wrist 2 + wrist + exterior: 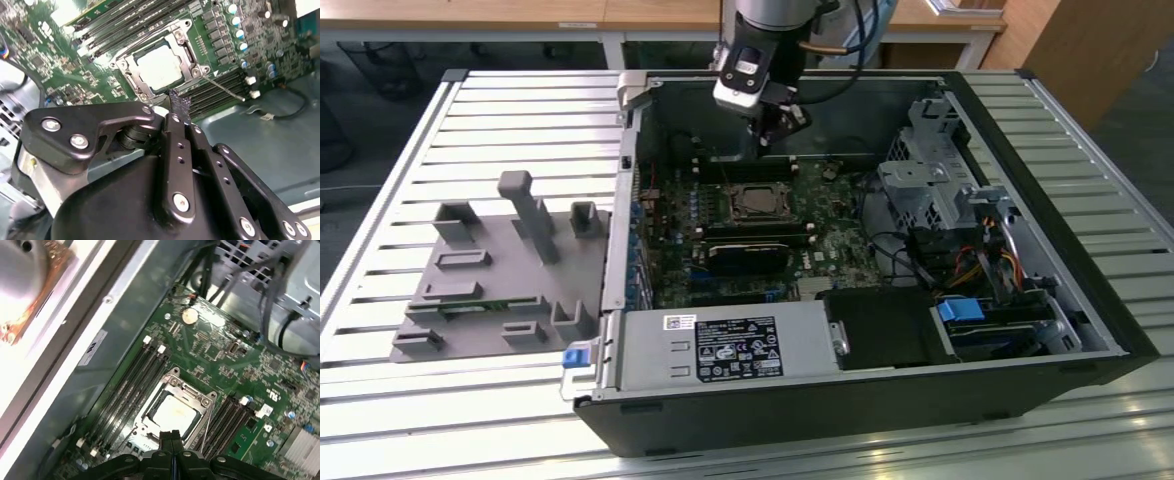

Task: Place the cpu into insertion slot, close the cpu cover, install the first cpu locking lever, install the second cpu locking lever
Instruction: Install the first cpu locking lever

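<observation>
End effector [172,436] over cpu cover's [192,390] hidden corner

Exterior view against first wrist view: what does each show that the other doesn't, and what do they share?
Exterior view: the whole open computer case on a slatted table, with a grey fixture tray at the exterior view's left. First wrist view: a round coin battery on the green board. Shared: the cpu under the cpu cover, and the end effector nearby.
</observation>
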### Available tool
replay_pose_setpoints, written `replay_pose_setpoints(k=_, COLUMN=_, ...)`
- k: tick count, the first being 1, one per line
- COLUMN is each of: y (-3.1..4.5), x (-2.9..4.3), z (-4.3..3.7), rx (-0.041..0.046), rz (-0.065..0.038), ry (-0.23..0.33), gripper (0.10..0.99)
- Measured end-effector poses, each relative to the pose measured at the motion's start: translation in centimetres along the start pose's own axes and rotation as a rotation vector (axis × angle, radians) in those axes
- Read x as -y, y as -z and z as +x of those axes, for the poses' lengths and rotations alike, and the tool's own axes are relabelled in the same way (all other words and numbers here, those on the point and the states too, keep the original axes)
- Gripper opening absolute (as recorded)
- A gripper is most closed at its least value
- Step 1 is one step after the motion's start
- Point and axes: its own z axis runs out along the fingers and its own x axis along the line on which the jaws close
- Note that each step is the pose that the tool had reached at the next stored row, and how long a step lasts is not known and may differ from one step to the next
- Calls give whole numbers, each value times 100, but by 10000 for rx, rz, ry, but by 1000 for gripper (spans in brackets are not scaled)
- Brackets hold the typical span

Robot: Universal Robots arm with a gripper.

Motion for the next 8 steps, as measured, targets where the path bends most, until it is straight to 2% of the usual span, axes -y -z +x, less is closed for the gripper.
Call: replay_pose_setpoints(k=8, y=-3, x=0, z=0, rx=-35, rz=36, ry=1295, gripper=106)
